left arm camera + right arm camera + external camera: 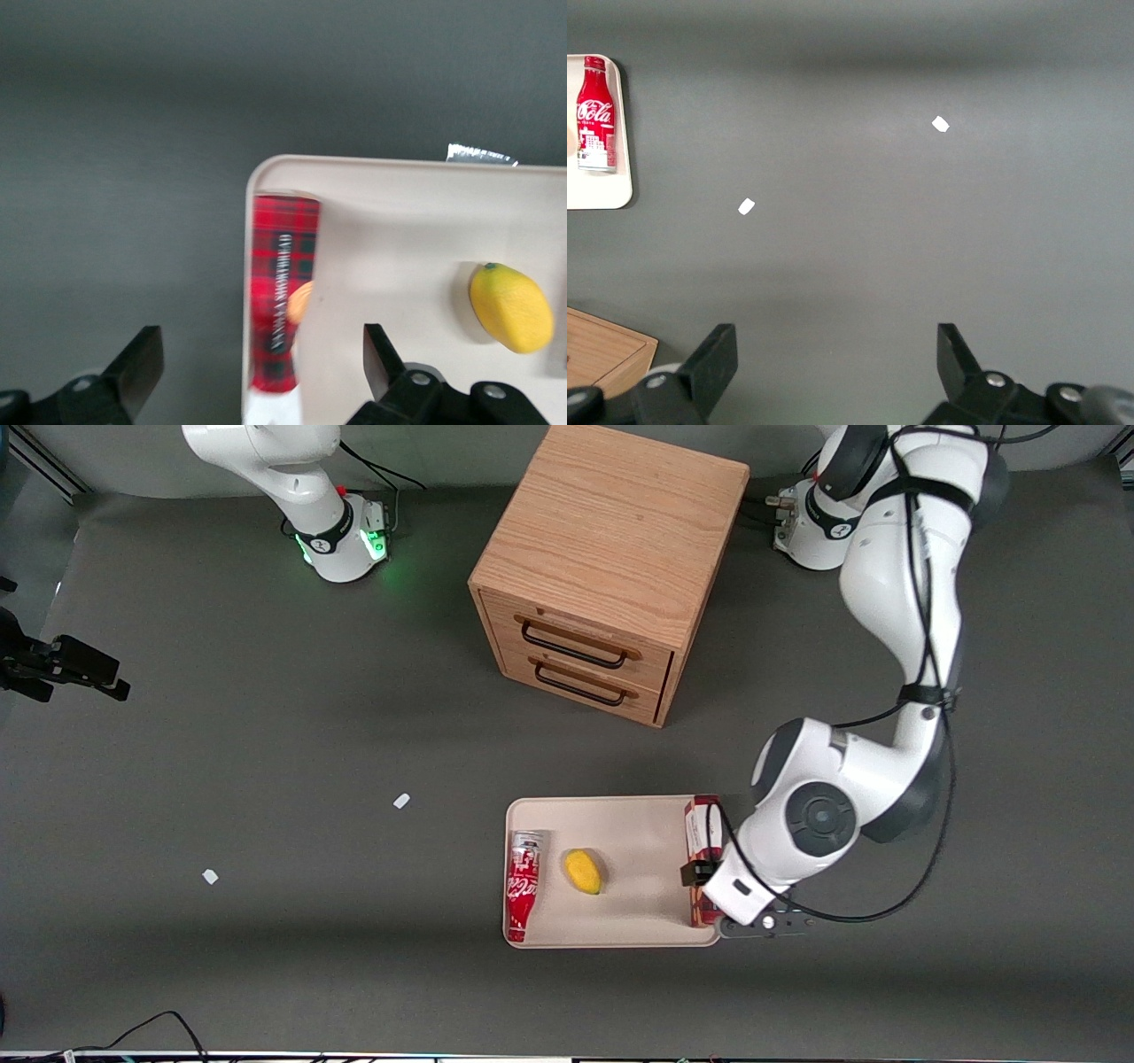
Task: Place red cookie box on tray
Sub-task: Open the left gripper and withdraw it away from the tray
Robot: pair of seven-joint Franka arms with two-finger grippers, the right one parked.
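Red cookie box [702, 828]: it lies inside the tray [620, 934], lengthwise against the rim at the working arm's end, in the lower right part of the front frame. Part of it is hidden under the wrist.

Tray: a flat beige one, nearer to the front camera than the wooden drawer cabinet [611, 558]. You see its rounded corner also in the wrist view [266, 173].

Gripper [257, 367]: it hangs directly above the box, and its fingers [142, 359] stand wide apart, one on each side of the carton [282, 292], touching nothing. So the tool is spread and holds nothing.

Why this placement: I judge the box was set along the rim because the middle is taken and the arm reaches this edge most easily.

Other things on the tray: a red-and-white soda bottle [523, 886] lies at the end toward the parked arm, and a yellow lemon [584, 871] lies between the bottle and the box, apart from both.

Task state: you may count the placing as done, I think. What remains is only to lift the arm straight up, so the fingers do not push the box off the rim.
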